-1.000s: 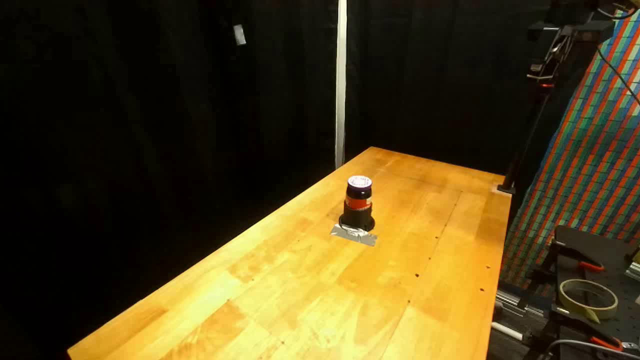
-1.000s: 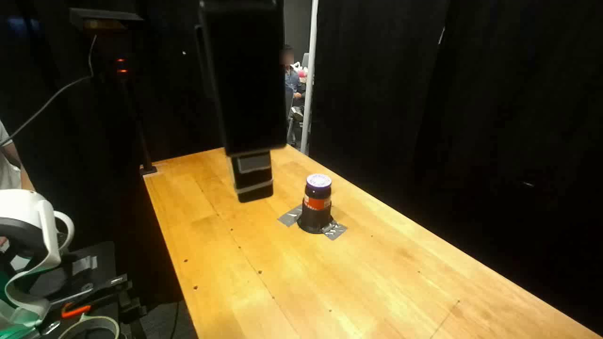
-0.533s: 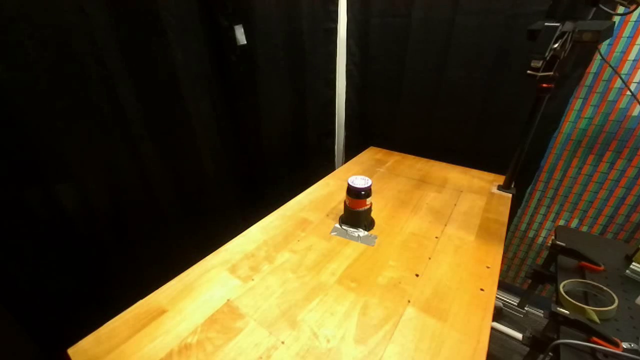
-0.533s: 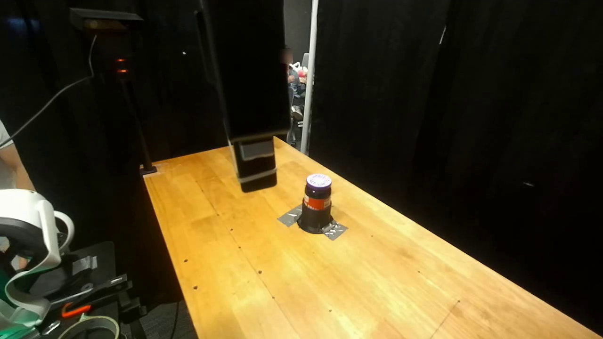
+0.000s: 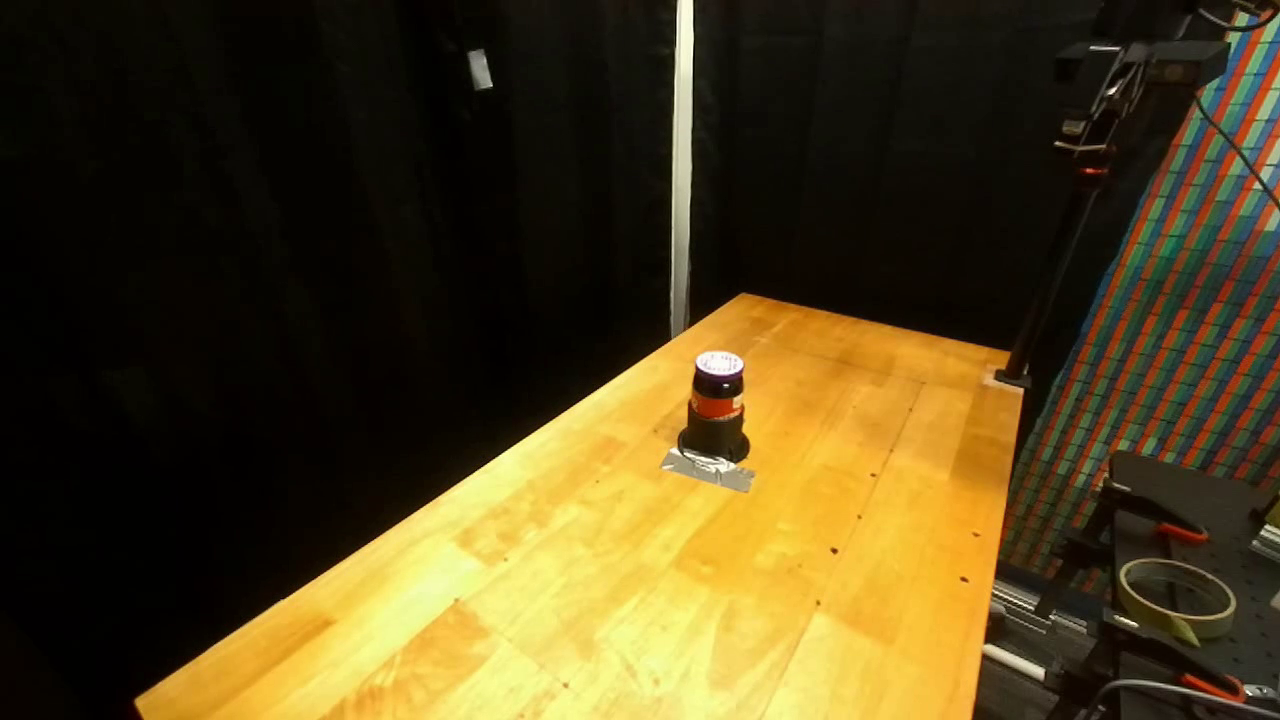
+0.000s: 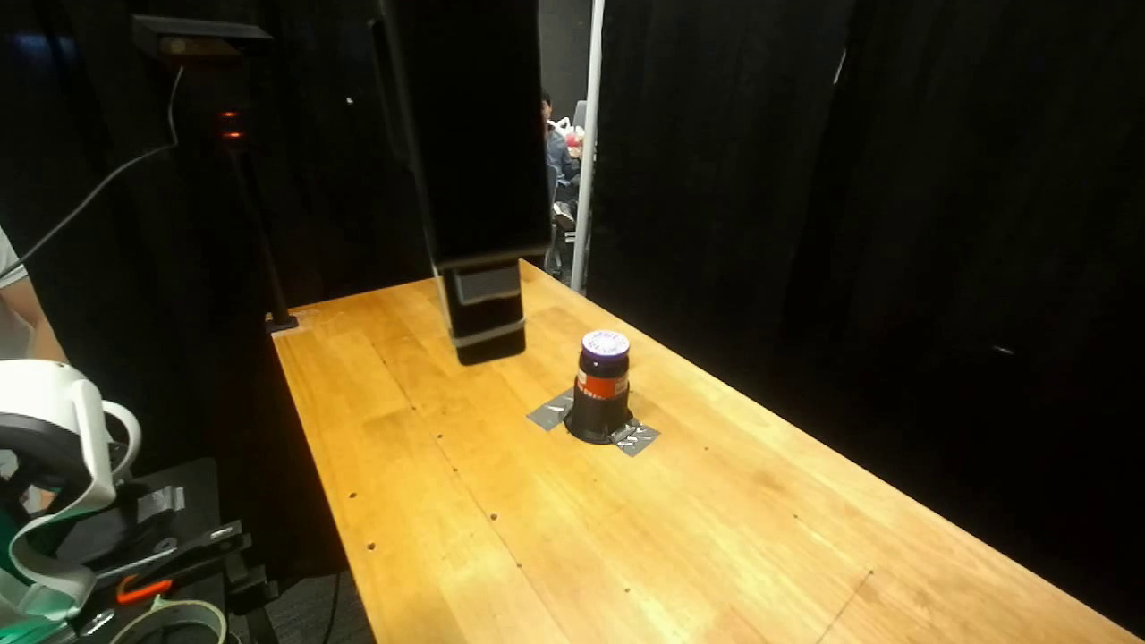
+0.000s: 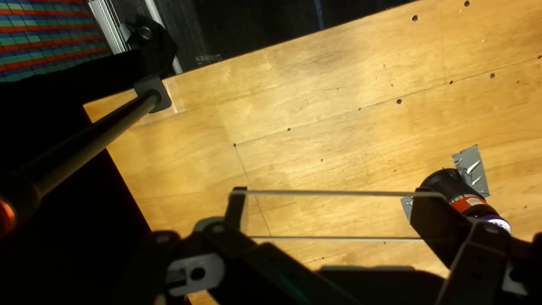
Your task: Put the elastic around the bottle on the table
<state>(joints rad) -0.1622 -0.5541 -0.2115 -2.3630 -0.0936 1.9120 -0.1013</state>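
While the pincer [image 7: 334,214] is spread, the elastic [image 7: 334,193] is stretched around its fingers [image 7: 432,217], apart from the bottle [image 6: 602,385] stood upright on the table [image 6: 716,510]; presumably light and springy, that elastic is best held from inside by outward tension.

One bottle [image 6: 603,385] stood in one black holder [image 6: 597,420], with two strips of silver tape [image 6: 637,438], inside the edges of one wooden table [image 6: 716,528]. Two poles [image 5: 1058,262] stood near two corners. One gripper [image 7: 332,207] had two fingers [image 7: 438,226], spanned by one elastic [image 7: 338,193] in two strands.
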